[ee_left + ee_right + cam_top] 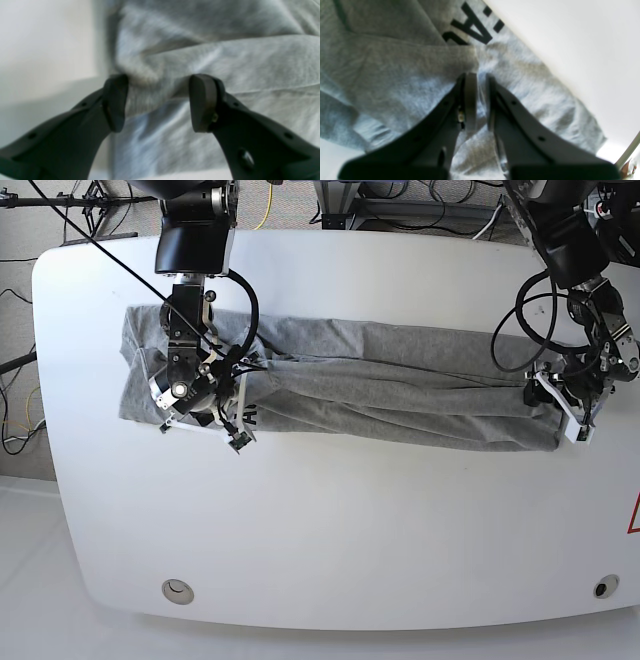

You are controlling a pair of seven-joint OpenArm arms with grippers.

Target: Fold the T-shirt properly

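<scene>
T-shirt (380, 385) lying across the far half of the white surface (330, 550), already narrowed into a long band, long axis running side to side in the base view. Wider, bunched end under the right claw (480, 100), with black lettering (475, 27) peeking out there; narrower end reaching the left claw (157, 102). Collar or hem end: cannot tell.

Soft, light, limp heather-grey cotton; likely to sag, crease and drag layers along, not slippery, not fragile. Best taken at folded edges or corners, pinching all layers together, both ends lifted evenly.

Left claw: jaws wide apart, straddling a raised ridge of fold at the cloth's edge, nothing pinched. Right claw: jaws nearly closed, narrow gap, tips pressed down at the edge of a folded flap; whether cloth is caught between them cannot be told.
</scene>
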